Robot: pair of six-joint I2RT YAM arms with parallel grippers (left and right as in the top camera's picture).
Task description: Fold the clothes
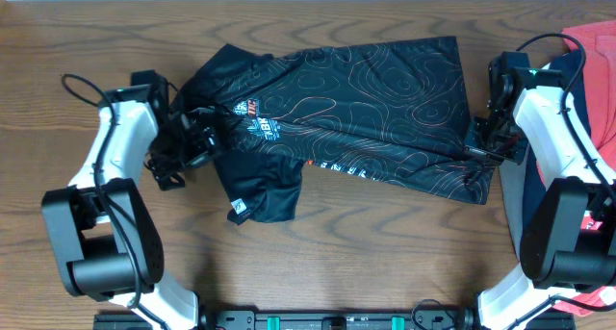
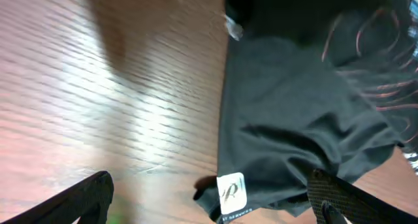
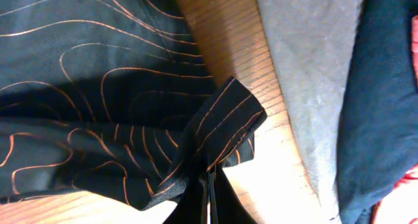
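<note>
Black thin contour-lined jersey (image 1: 385,89): we judge it light, limp, slippery | right pincer (image 3: 209,192) clamped on its corner (image 3: 230,113) | left pincer (image 2: 212,201) apart, sleeve hem (image 2: 274,185) ahead to grasp.

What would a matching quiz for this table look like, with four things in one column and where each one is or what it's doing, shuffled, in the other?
Things:
1. black jersey
2. white tag
3. right end effector
4. red garment

Places or states:
A. on a loose flap of the jersey
B. at the right edge of the table
C. spread across the table's middle
D. shut on a corner of the jersey

Pairs: 1-C, 2-A, 3-D, 4-B
</note>
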